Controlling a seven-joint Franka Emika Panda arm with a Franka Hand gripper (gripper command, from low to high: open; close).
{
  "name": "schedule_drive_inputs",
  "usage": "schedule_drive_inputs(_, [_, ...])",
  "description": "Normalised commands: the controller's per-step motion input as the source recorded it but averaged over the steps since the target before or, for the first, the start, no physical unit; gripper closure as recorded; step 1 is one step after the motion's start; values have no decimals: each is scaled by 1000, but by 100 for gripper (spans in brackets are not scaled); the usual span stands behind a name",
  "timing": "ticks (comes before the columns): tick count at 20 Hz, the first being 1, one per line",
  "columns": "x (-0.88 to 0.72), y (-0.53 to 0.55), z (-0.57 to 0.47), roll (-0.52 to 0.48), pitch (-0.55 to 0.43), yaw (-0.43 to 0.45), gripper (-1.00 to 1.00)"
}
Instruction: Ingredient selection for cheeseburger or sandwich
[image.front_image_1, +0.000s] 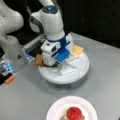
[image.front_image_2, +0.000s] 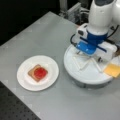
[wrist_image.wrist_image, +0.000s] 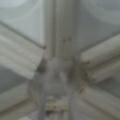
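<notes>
The sandwich (image.front_image_1: 73, 113) (image.front_image_2: 37, 73) lies on a white paper plate (image.front_image_1: 56, 110) (image.front_image_2: 25, 80); it shows a brown toast square with a red round on top. A white round turntable (image.front_image_1: 77, 72) (image.front_image_2: 85, 75) with raised dividers carries the other ingredients. On it, a yellow-orange cheese square (image.front_image_1: 77, 50) (image.front_image_2: 113, 70) sits at one edge and a brown toast square (image.front_image_1: 39, 60) at the opposite edge. My gripper (image.front_image_1: 53, 64) (image.front_image_2: 86, 55) hangs low over the middle of the turntable, closer to the toast square. The wrist view shows only the white dividers (wrist_image.wrist_image: 60, 37) meeting at their hub, close up.
The grey table (image.front_image_1: 25, 100) (image.front_image_2: 50, 32) holds the plate in front of the turntable. In a front view, the arm's base (image.front_image_1: 11, 47) stands at the left, with an orange piece (image.front_image_1: 10, 79) beside it. The table ends at dark edges (image.front_image_2: 15, 110).
</notes>
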Motion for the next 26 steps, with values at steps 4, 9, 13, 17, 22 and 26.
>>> schedule_drive_inputs(4, [-41, 29, -99, -118, -70, 113, -100])
schedule_drive_inputs(9, [-8, 7, -115, -139, -68, 188, -100])
schedule_drive_inputs(13, [25, 62, -94, -143, -71, 264, -100])
schedule_drive_inputs(17, [30, 172, -56, -116, -58, 271, -100])
schedule_drive_inputs(22, [35, 139, -47, -43, -28, 352, -100])
schedule_drive_inputs(26, [55, 11, -43, -10, -12, 369, -100])
